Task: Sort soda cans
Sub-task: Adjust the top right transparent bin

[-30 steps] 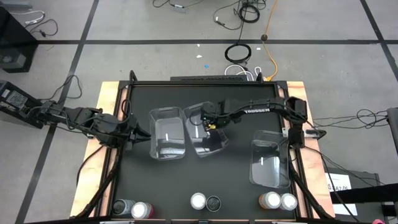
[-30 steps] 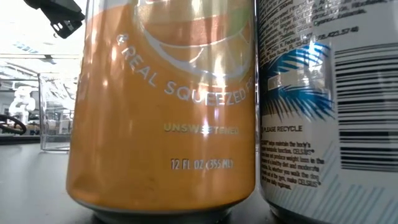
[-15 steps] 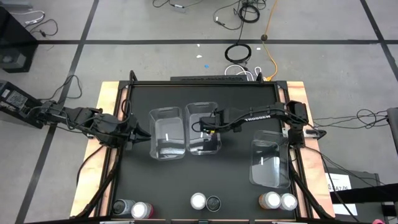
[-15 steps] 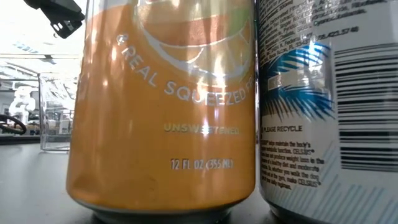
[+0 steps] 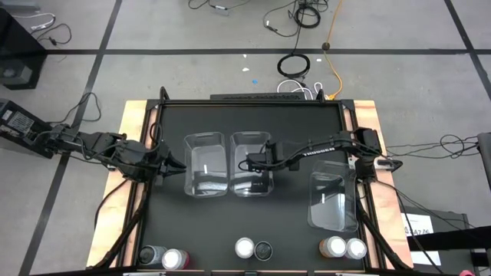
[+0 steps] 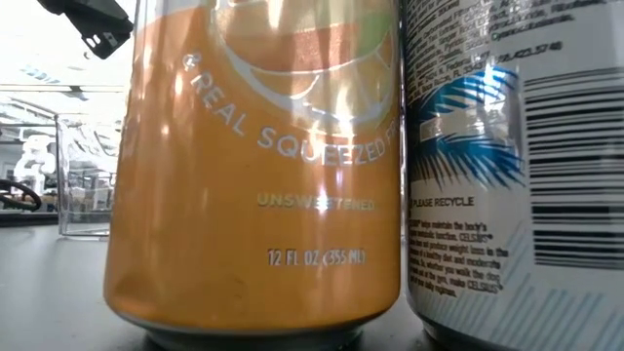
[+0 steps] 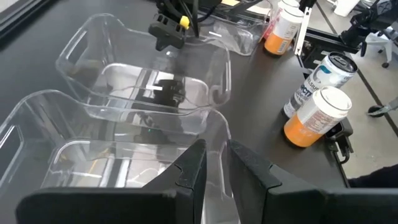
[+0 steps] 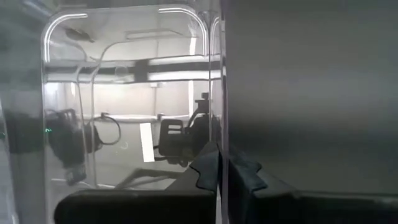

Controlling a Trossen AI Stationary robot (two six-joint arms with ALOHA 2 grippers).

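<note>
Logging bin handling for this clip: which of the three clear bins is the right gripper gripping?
The middle bin. The right gripper is shut on its right wall. The left bin has the left gripper on it, and the right bin stands apart, untouched.

Even bright light; glare on clear bins point(image 5: 207, 165).

Grey tiled floor point(image 5: 192, 84) around the table.
Black and orange cables point(image 5: 307, 31) lie on it; bright ceiling lights point(image 6: 39, 78) behind.
</note>
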